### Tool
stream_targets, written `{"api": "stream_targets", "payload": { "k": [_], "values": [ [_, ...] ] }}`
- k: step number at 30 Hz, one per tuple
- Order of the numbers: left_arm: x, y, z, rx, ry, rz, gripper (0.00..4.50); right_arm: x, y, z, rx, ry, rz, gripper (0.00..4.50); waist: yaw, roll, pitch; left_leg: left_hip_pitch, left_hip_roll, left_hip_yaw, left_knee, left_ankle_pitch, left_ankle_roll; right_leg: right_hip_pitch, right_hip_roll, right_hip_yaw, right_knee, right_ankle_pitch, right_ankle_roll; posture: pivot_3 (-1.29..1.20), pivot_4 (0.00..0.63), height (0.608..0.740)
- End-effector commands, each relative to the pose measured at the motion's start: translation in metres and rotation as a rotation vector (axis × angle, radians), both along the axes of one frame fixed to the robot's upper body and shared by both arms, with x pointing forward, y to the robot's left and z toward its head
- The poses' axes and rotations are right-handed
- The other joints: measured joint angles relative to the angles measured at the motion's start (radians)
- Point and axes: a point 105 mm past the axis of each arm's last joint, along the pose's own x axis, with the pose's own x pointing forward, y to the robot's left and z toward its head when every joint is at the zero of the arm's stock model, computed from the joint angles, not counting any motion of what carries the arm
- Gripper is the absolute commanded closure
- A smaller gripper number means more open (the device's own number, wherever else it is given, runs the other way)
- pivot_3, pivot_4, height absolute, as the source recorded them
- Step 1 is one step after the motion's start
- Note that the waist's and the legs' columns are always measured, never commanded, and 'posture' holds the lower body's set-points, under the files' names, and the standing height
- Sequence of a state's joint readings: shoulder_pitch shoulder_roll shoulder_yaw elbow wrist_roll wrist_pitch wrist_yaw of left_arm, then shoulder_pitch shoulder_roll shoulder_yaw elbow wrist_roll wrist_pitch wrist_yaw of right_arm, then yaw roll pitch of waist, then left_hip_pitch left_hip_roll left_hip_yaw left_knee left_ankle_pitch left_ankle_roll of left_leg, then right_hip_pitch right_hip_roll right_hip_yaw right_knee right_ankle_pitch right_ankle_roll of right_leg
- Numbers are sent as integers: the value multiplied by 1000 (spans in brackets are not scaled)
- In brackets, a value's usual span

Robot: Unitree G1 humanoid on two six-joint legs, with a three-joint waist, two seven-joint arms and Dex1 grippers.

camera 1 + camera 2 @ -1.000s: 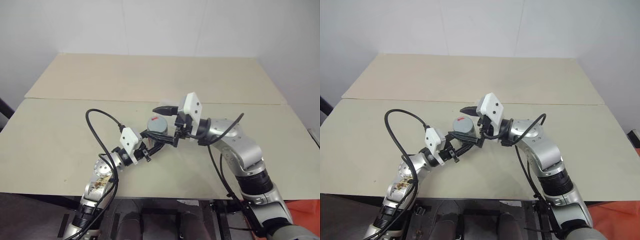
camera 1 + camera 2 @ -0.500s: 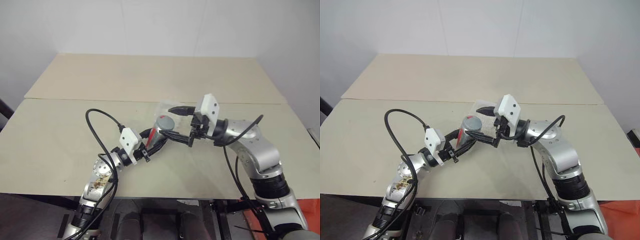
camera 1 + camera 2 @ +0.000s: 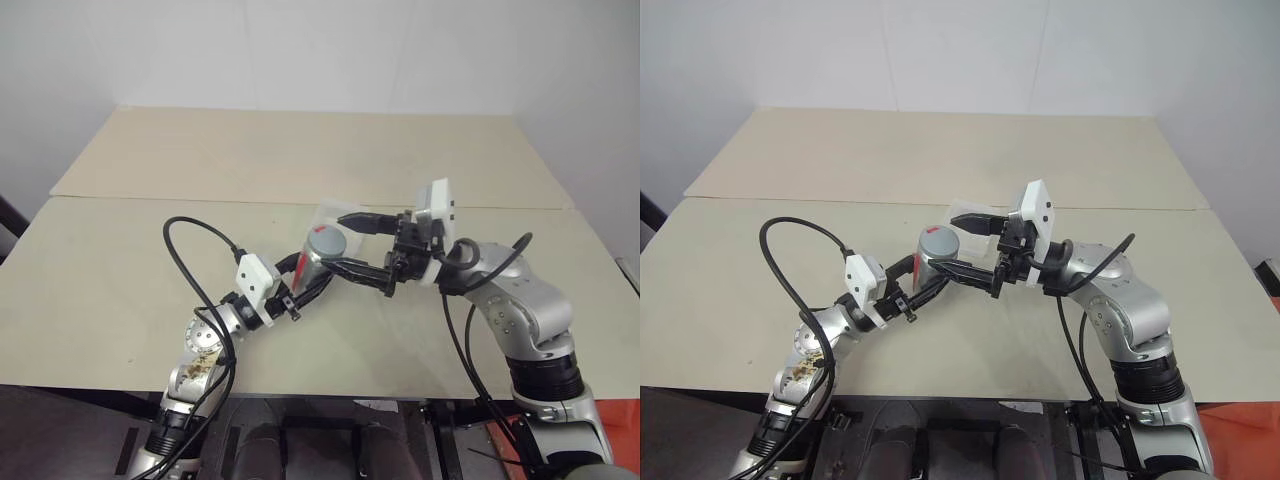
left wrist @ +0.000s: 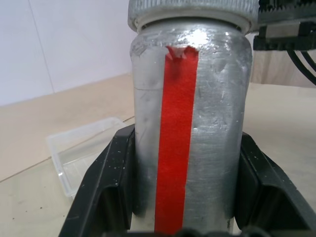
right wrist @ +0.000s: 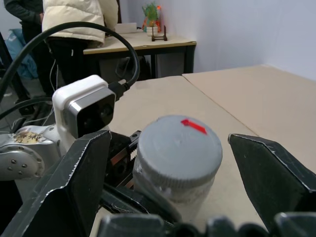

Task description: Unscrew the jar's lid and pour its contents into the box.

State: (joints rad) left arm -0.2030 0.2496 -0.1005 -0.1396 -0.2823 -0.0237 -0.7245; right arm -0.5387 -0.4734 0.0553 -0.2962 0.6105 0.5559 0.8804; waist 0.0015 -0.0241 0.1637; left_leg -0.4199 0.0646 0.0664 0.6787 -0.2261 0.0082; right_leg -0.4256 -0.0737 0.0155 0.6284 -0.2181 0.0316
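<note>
My left gripper is shut on the jar, a silvery cylinder with a red strip down its side, held tilted above the table. The grey lid with its red mark sits on the jar's top. On the jar's right, my right gripper stands open and points left at the lid. One finger is above the lid and one below, and neither touches it. The clear box lies on the table just behind the jar, also seen in the left wrist view.
The pale table has a seam across its middle, and a second board lies beyond it up to the white wall. A black cable loops over my left arm. In the right wrist view a person stands by another table.
My right gripper has drawn back to the right from around the lid and rolled a little, staying open. The jar stays in my left gripper, which has not moved.
</note>
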Motion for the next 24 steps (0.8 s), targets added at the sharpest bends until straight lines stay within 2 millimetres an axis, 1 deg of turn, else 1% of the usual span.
{"api": "stream_targets", "payload": {
  "k": [1, 9, 11, 18, 24],
  "values": [
    [-3, -2, 15, -44, -61, -17, 2327, 2, 2, 11, 34, -43, -13, 66, 0, 0, 0, 0, 0, 0, 0, 0, 0, 0, 0, 0, 0, 0, 0, 0, 150, 740],
    [-4, -3, 16, -65, -49, -29, 2327, 4, 7, 13, 47, -55, -6, 66, -1, 0, 0, 0, 0, 0, 0, 0, 0, 0, 0, 0, 0, 0, 0, 0, 150, 740],
    [-5, -3, 17, -72, -45, -35, 2356, 4, 8, 14, 48, -55, -3, 0, -1, 0, 0, 0, 0, 0, 0, 0, 0, 0, 0, 0, 0, 0, 0, 0, 150, 740],
    [-7, -5, 14, -67, -46, -50, 2362, -1, 14, 19, 56, -67, 25, 0, -1, 0, 0, 0, 0, 0, 0, 0, 0, 0, 0, 0, 0, 0, 0, 0, 150, 740],
    [-6, -7, 17, -82, -63, -39, 2363, 2, 21, 18, 55, -61, 19, 0, -1, 0, 0, 0, 0, 0, 0, 0, 0, 0, 0, 0, 0, 0, 0, 0, 150, 740]
  ]
}}
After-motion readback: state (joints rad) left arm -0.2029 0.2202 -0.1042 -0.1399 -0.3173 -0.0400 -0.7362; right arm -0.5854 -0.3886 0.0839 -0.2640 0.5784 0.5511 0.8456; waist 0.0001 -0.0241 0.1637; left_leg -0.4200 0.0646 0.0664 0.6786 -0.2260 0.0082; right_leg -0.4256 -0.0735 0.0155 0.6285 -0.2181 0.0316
